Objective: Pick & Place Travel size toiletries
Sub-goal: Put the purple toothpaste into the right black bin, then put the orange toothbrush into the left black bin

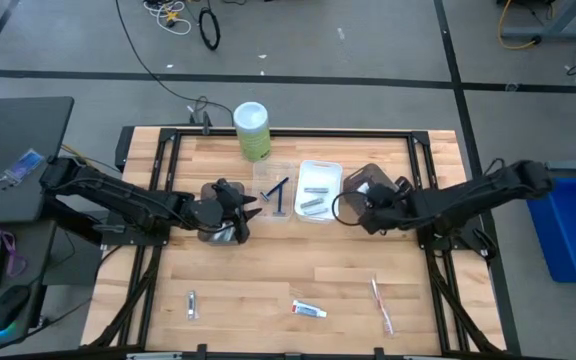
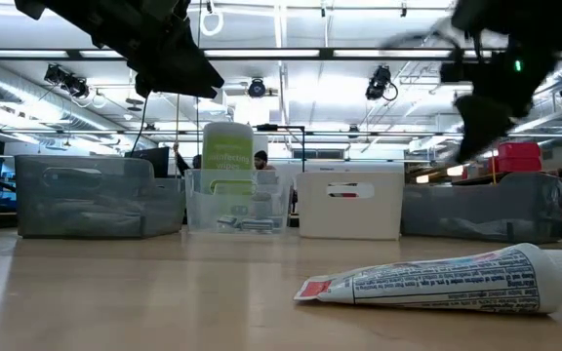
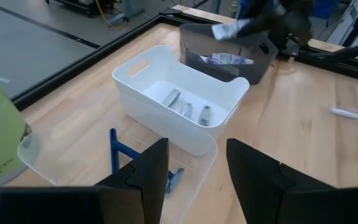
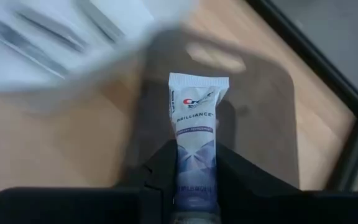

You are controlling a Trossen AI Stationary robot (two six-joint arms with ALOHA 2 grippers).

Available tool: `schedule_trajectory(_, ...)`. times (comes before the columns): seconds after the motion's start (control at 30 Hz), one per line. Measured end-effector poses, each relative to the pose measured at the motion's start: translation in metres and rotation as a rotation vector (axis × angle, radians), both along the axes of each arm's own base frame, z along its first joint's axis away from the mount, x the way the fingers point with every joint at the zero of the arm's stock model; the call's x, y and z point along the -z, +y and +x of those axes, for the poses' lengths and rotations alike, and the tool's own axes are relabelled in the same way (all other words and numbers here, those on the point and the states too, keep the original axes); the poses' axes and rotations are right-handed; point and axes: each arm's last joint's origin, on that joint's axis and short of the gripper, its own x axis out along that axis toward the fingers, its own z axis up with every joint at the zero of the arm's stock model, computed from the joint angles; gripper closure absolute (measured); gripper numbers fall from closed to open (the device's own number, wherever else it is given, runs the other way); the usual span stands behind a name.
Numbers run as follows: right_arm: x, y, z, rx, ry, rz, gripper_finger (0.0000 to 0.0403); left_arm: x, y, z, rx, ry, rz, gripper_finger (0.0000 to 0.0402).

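Observation:
My right gripper (image 4: 194, 155) is shut on a white Crest toothpaste tube (image 4: 197, 102) and hovers over the dark grey tray (image 1: 366, 182) at the table's right. Another tube (image 3: 226, 59) lies inside that tray. My left gripper (image 3: 197, 155) is open by the left side of the clear tray (image 3: 73, 162), which holds blue toothbrushes (image 3: 118, 152). The white tray (image 3: 179, 102) contains silver pieces (image 3: 187, 107). On the near table lie a silver piece (image 1: 191, 305), a red-and-white tube (image 1: 308, 309) and a pink toothbrush (image 1: 381, 305). My right gripper pinches the tube's lower body (image 4: 194, 171) between its two fingers. The tube lies along the fingers and sticks out ahead of them, with its flat crimped end (image 4: 199, 81) pointing away. It is lifted clear above the dark grey tray.
A tall green bottle with a white cap (image 1: 252, 130) stands behind the clear tray at the far edge. A second grey tray (image 2: 96, 195) sits under my left arm. Open wood spans the near half of the table (image 1: 258, 275). Black frame rails border the table.

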Motion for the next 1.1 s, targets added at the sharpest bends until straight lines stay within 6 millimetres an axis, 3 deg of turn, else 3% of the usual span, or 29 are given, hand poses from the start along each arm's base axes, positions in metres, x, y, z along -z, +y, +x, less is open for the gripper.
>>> schedule_trajectory(0.2,0.042,-0.020,-0.015,0.120,0.032,0.001,0.0284,0.000,0.000,0.000,-0.001,-0.001,-0.001,0.0232)
schedule_trajectory(0.37,0.047,-0.031,-0.018,0.170,0.038,-0.003,0.0244,0.000,0.000,0.000,-0.001,-0.002,-0.003,0.0232)
schedule_trajectory(0.6,0.026,-0.032,0.007,0.096,-0.113,0.007,0.0188,0.000,0.000,0.000,-0.002,-0.003,-0.003,0.0232)
schedule_trajectory(0.77,0.004,-0.025,0.033,-0.116,-0.276,0.206,0.0175,0.000,0.000,0.000,-0.005,-0.006,-0.011,0.0232)
schedule_trajectory(0.97,-0.025,0.001,0.051,-0.372,-0.425,0.434,0.0196,0.000,0.000,0.000,-0.005,-0.007,-0.011,0.0232)
schedule_trajectory(1.1,-0.026,0.028,0.054,-0.502,-0.448,0.671,0.0206,0.000,0.000,0.000,-0.008,-0.007,-0.011,0.0232)
